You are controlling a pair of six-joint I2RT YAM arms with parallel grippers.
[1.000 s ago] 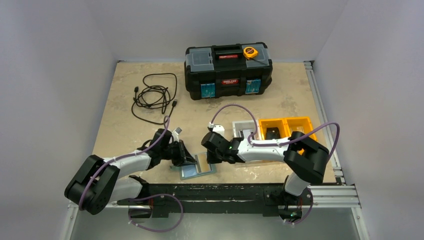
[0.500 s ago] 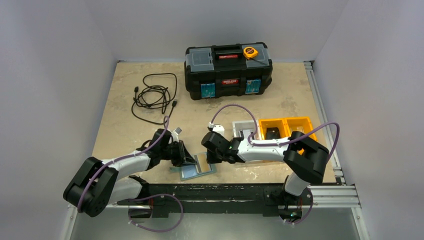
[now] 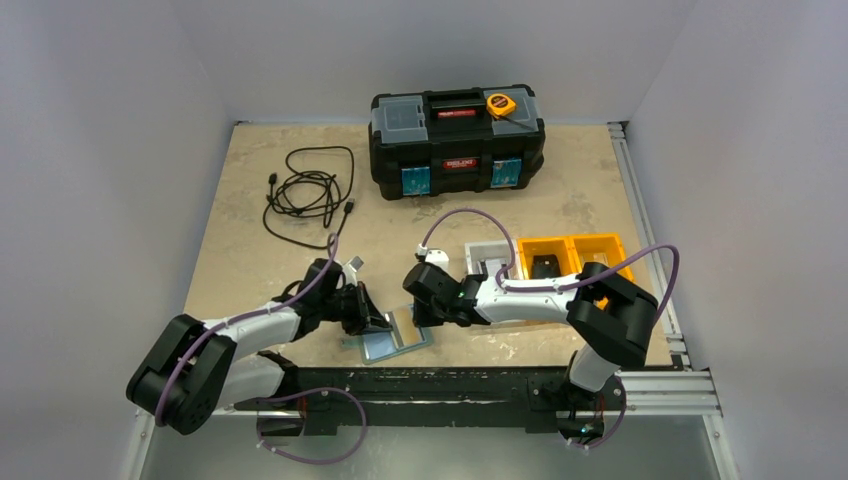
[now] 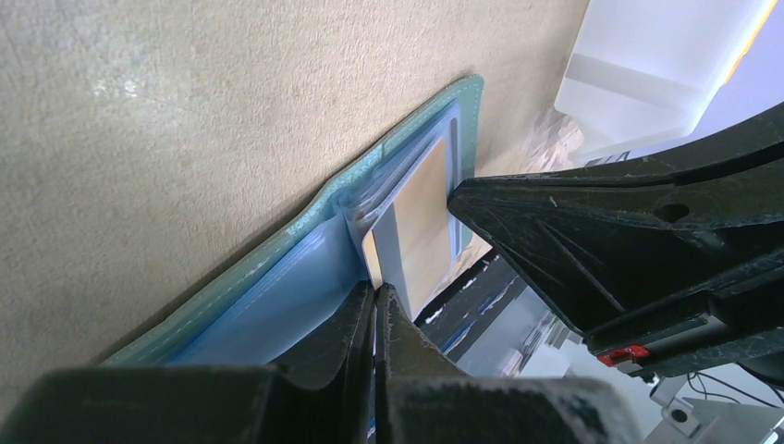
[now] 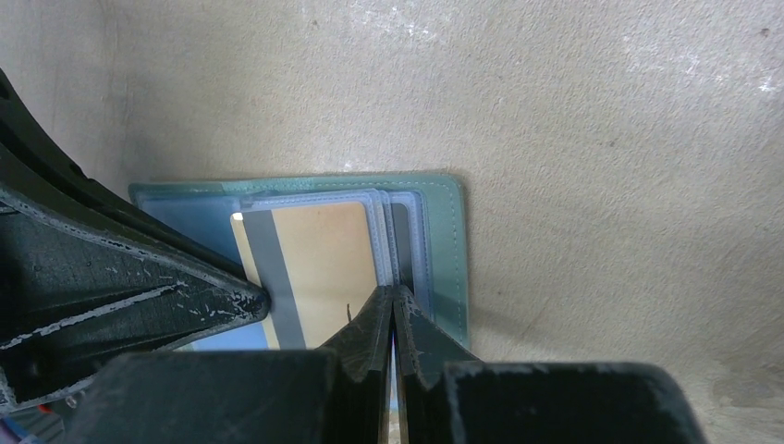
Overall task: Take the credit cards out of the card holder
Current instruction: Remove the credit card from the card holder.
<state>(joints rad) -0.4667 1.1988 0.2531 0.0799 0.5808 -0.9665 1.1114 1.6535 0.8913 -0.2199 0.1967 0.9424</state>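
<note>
Jaws on both arms are pressed together at the card holder [image 5: 448, 242]. Both credit cards [image 5: 324, 259] sit pocketed; none is out.

On my feed the counter [image 5: 601, 111] reads as a matt, mottled beige board, faintly rough and lightly scuffed. The card holder [image 5: 448, 240] has a teal shell with a fine leather-like grain and a stitched edge, dull rather than shiny. Its inner pockets [image 4: 277, 296] are pale blue translucent plastic film, smooth, glossy and wrinkled at the fold. The tan-orange card [image 5: 319, 259] is smooth hard plastic with a soft sheen and a flat grey stripe. The left gripper [image 4: 374, 294] and right gripper [image 5: 393, 298] are matt black plastic, scratched pale along worn edges. From above, the toolbox [image 3: 457, 160] looks like black moulded plastic, and the orange bins [image 3: 600, 248] like smooth plastic.
</note>
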